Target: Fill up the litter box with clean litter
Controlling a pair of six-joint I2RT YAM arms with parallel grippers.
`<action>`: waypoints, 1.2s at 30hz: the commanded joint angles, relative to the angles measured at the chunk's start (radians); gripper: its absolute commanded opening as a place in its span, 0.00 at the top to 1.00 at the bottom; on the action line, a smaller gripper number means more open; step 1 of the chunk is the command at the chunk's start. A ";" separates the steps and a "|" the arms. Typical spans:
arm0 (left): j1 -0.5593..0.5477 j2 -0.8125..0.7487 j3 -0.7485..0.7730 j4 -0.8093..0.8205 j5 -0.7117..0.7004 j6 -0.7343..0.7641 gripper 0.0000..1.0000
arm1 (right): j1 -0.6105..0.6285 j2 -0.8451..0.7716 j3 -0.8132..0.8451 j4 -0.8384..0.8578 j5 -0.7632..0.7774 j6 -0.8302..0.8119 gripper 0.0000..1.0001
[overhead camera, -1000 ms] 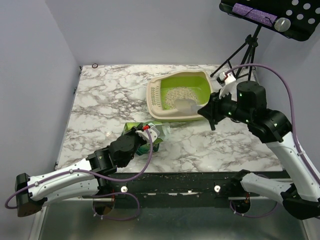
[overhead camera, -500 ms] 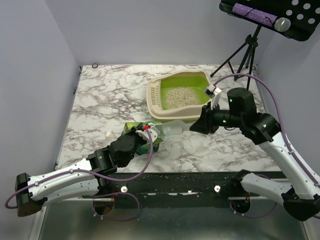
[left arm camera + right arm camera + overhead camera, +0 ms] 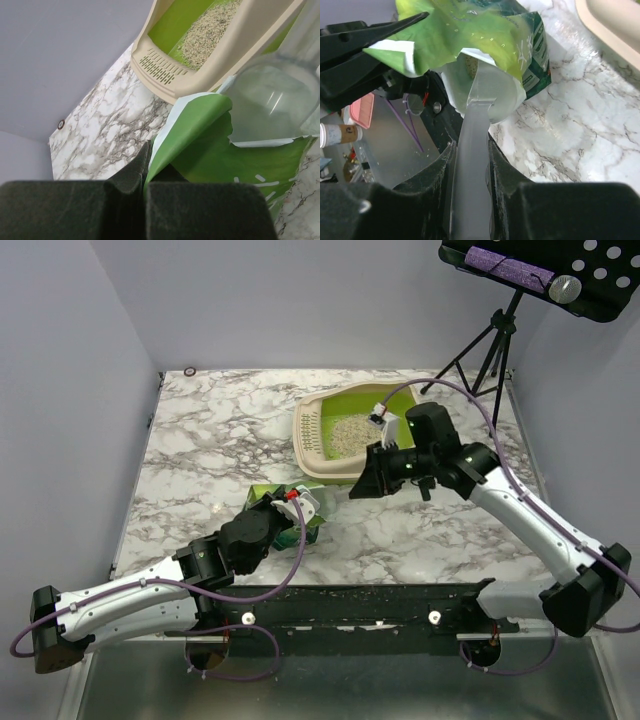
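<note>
Right gripper (image 3: 470,150): clamped on the handle of the clear scoop (image 3: 487,95), whose bowl sits in the mouth of the green bag (image 3: 470,30). Left gripper (image 3: 145,175): pinched shut on the bag's edge. Marble table (image 3: 220,430): fills mid-frame in the overhead view. Litter box (image 3: 312,430): upper centre, slotted end leftward, just above the bag. Litter (image 3: 350,430): grey-beige patch inside the box.

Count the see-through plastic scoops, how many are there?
1. The clear plastic scoop is held in the right gripper, its bowl at the mouth of the green printed plastic bag. Others could hide inside the bag.
</note>
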 commanded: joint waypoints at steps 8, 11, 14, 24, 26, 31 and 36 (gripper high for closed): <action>-0.014 -0.009 0.020 0.045 -0.001 -0.018 1.00 | 0.121 0.300 0.170 -0.028 0.151 -0.030 1.00; -0.014 -0.008 0.021 0.047 0.000 -0.016 1.00 | 0.155 0.367 0.216 -0.076 0.213 -0.058 1.00; -0.012 -0.009 0.020 0.045 0.004 -0.018 1.00 | 0.174 0.430 0.240 -0.102 0.227 -0.075 1.00; -0.014 -0.014 0.017 0.047 -0.007 -0.012 1.00 | 0.175 0.472 0.076 0.171 -0.039 0.025 1.00; -0.015 -0.014 0.018 0.045 -0.009 -0.011 1.00 | 0.171 0.447 0.001 0.289 -0.091 0.089 1.00; -0.014 -0.016 0.017 0.047 -0.006 -0.010 1.00 | 0.161 0.372 -0.168 0.576 -0.187 0.241 1.00; -0.014 -0.016 0.018 0.047 -0.003 -0.010 1.00 | 0.154 0.311 -0.313 0.855 -0.223 0.385 1.00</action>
